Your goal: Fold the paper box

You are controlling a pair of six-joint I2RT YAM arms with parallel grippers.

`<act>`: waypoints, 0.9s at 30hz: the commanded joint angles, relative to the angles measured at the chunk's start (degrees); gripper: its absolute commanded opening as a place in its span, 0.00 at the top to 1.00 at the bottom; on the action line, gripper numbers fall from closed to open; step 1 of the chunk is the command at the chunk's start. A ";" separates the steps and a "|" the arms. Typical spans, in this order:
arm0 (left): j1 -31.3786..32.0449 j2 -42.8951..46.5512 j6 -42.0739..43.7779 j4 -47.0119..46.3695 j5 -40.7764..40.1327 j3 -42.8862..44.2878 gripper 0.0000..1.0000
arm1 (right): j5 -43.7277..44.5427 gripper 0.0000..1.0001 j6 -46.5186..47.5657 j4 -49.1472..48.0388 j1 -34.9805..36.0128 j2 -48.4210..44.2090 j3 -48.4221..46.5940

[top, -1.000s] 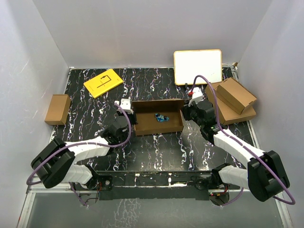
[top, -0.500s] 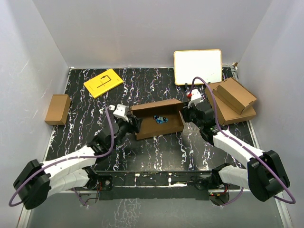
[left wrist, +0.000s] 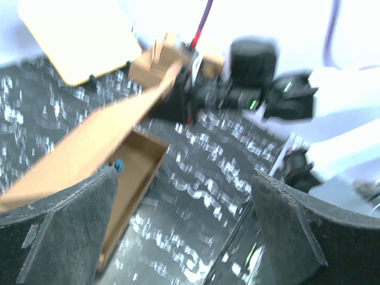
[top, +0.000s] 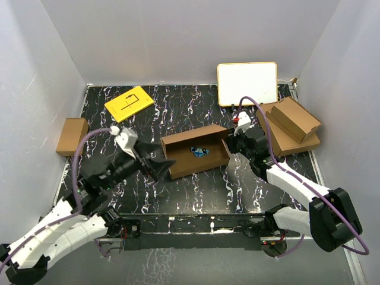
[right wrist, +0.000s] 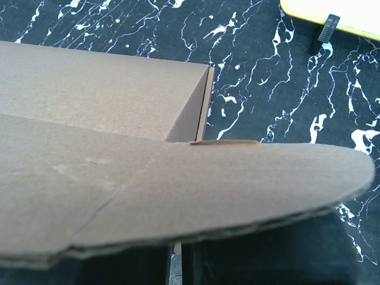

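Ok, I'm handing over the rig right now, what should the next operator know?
Left pincer: open, empty, beside the left end of the brown corrugated cardboard mailer box.
Right pincer: at the box's right end; a flap blocks the wrist view, grip unclear.
Box: mid-table, skewed, walls up, top open, small blue item inside.
Done: walls raised. Left: closing the top.

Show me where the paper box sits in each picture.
Top external: paper box at centre, between the two arms.
Left wrist: paper box at left, its flap slanting upward.
Right wrist: paper box fills left and bottom.
Shared landmark: whiteboard, in all three.
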State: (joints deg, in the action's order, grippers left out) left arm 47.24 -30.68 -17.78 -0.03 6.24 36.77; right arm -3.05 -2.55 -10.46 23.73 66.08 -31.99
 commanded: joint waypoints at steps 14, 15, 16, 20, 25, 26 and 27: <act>-9.76 -41.31 -3.32 17.85 1.01 37.81 0.42 | -4.77 0.86 1.90 0.09 -1.27 -0.87 1.31; -11.92 -41.86 -4.06 16.64 3.51 36.81 0.45 | -4.84 0.86 1.99 0.13 -1.33 -0.96 1.36; -13.56 -42.58 -4.70 15.03 5.14 35.74 0.45 | -4.98 0.85 2.10 0.09 -1.32 -0.96 1.32; -17.08 -45.13 -6.25 11.15 9.97 32.85 0.46 | -5.43 0.83 2.89 0.10 -1.40 -1.01 1.50; -17.89 -47.43 -7.90 7.96 14.26 30.25 0.47 | -5.42 0.80 4.56 0.38 -1.65 -1.30 1.51; -17.91 -47.50 -8.03 7.67 14.58 29.82 0.47 | -5.32 0.79 5.03 0.61 -1.66 -1.52 1.52; -17.95 -48.65 -8.19 7.22 15.18 29.08 0.48 | -5.30 0.78 5.72 0.95 -1.80 -1.76 1.49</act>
State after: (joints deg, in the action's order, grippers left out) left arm 29.45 -78.48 -24.45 10.70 15.81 67.53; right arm -7.92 0.47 -8.64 22.37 66.08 -30.50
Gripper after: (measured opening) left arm 0.530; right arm 0.202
